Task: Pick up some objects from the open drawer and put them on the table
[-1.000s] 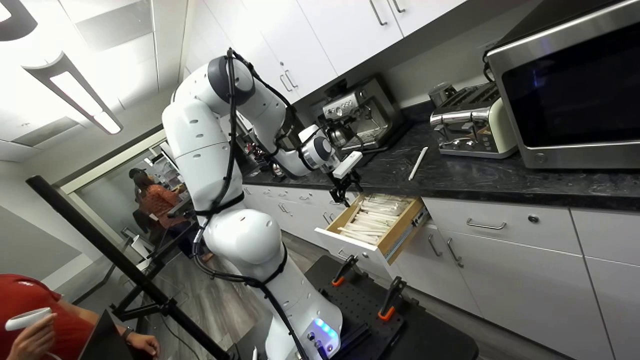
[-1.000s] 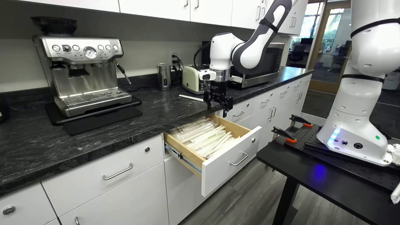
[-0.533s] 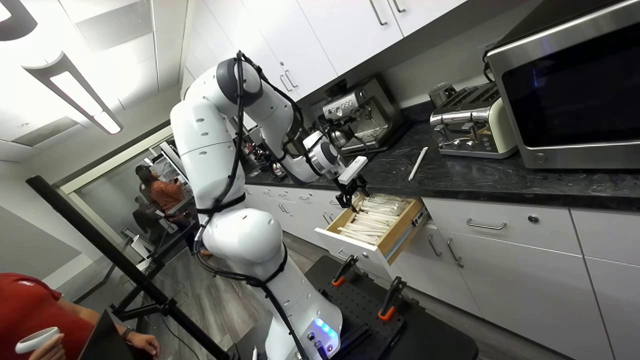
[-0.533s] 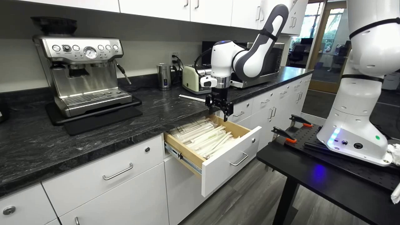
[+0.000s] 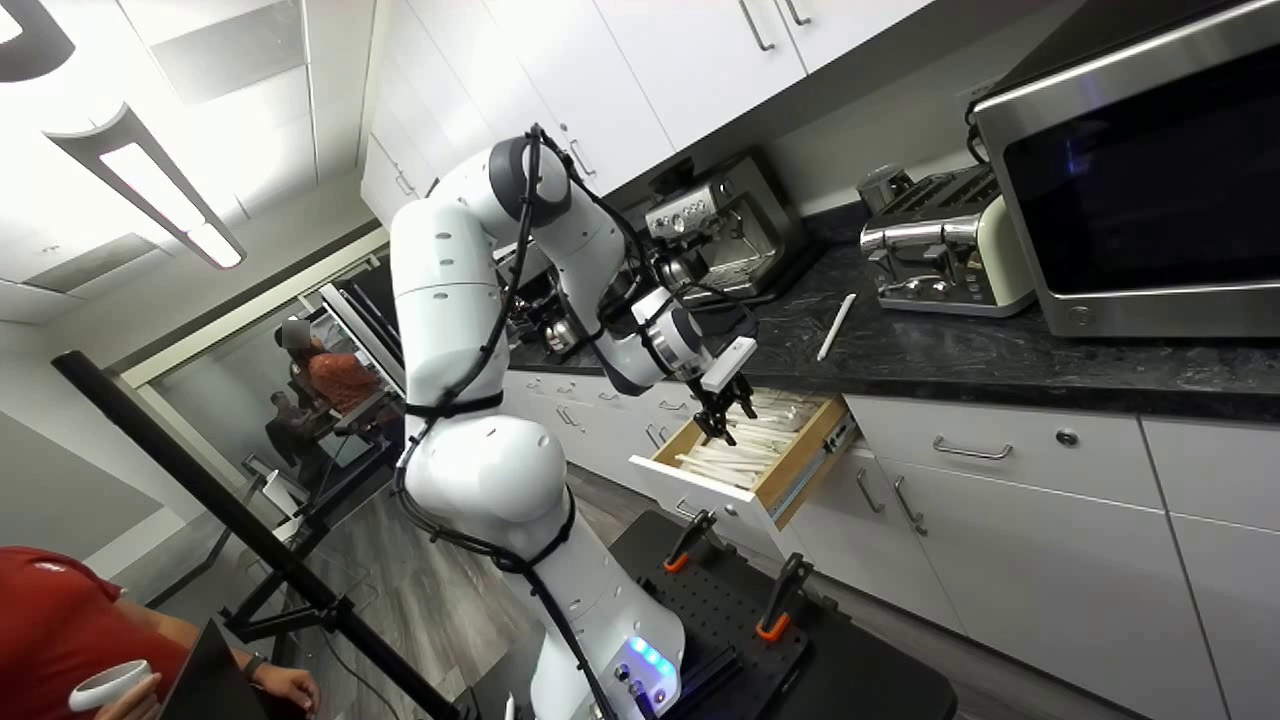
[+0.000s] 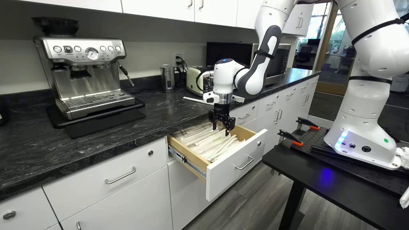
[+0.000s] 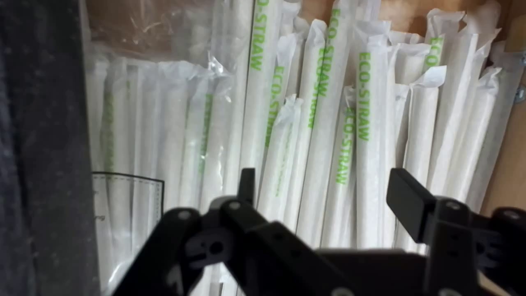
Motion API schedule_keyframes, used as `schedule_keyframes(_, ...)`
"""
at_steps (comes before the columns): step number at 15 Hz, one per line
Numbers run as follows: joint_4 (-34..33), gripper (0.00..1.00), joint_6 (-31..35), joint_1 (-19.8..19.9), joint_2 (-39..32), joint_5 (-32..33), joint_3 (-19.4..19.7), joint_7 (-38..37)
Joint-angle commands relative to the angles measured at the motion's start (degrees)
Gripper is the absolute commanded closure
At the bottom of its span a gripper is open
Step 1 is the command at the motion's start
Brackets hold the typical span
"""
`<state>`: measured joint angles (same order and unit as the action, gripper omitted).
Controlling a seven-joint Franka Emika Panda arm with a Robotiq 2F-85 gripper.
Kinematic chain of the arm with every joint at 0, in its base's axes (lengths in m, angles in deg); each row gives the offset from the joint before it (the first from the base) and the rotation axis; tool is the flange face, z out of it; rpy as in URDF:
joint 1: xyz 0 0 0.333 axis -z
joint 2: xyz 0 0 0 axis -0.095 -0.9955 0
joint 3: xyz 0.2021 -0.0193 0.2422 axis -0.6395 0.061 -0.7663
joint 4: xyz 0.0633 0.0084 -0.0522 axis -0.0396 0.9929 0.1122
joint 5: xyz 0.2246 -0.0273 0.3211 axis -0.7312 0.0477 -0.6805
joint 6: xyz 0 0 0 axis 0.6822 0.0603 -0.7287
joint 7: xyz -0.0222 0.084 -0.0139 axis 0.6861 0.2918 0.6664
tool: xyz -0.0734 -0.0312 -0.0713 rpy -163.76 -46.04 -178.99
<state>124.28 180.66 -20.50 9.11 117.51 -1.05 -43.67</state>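
The drawer (image 6: 236, 164) is pulled open below the countertop; it also shows in an exterior view (image 5: 795, 462). It holds many paper-wrapped straws (image 6: 204, 143) with green lettering, which fill the wrist view (image 7: 316, 135). A clear plastic bag covers the straws at the left there. My gripper (image 6: 220, 131) points down over the drawer, also seen in an exterior view (image 5: 744, 430). In the wrist view its fingers (image 7: 326, 187) are wide apart with nothing held, above several straws. One white straw (image 5: 836, 327) lies on the dark table (image 5: 960, 355), also in an exterior view (image 6: 195, 100).
The countertop edge (image 7: 45, 144) runs close along the left of the wrist view. An espresso machine (image 6: 91, 80), a metal jug (image 6: 167, 78), a toaster (image 5: 950, 245) and a microwave (image 5: 1150, 190) stand on the counter. Black clamps (image 6: 290, 137) sit on the robot's stand.
My gripper has come down over the straws, staying open. The drawer and the straw on the countertop have not moved.
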Motion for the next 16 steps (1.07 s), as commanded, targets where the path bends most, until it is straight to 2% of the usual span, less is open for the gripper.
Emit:
schedule_keyframes(1, -4.8, 0.3, 0.9, -0.9, -4.8, 1.2, 1.0, -0.6)
schedule_keyframes(2, -5.7, 0.3, 0.8, -1.0, -5.7, 1.1, 0.9, -0.5)
schedule_keyframes(3, -6.5, 0.38, 0.8, -1.1, -6.5, 1.1, 0.9, -0.5)
schedule_keyframes(4, -7.1, 0.39, 0.8, -1.1, -7.3, 1.0, 0.9, -0.4)
schedule_keyframes(6, -8.3, 0.49, 0.8, -1.0, -8.8, 0.8, 0.6, -0.1)
schedule_keyframes(7, -8.9, 0.49, 0.7, -1.0, -9.4, 0.8, 0.6, -0.1)
schedule_keyframes(8, -9.3, 0.56, 0.7, -1.1, -9.9, 0.8, 0.7, -0.2)
schedule_keyframes(10, -10.1, 0.61, 0.7, -1.1, -11.0, 0.8, 0.6, -0.1)
schedule_keyframes(12, -10.7, 0.86, 0.8, -1.1, -11.6, 0.8, 0.7, -0.2)
schedule_keyframes(13, -10.7, 0.87, 1.1, -1.3, -11.5, 0.9, 0.8, -0.5)
schedule_keyframes(15, -10.1, 1.0, 1.2, -1.8, -10.6, 1.1, 1.0, -1.2)
schedule_keyframes(16, -9.6, 1.0, 1.5, -2.0, -10.0, 1.3, 1.2, -1.6)
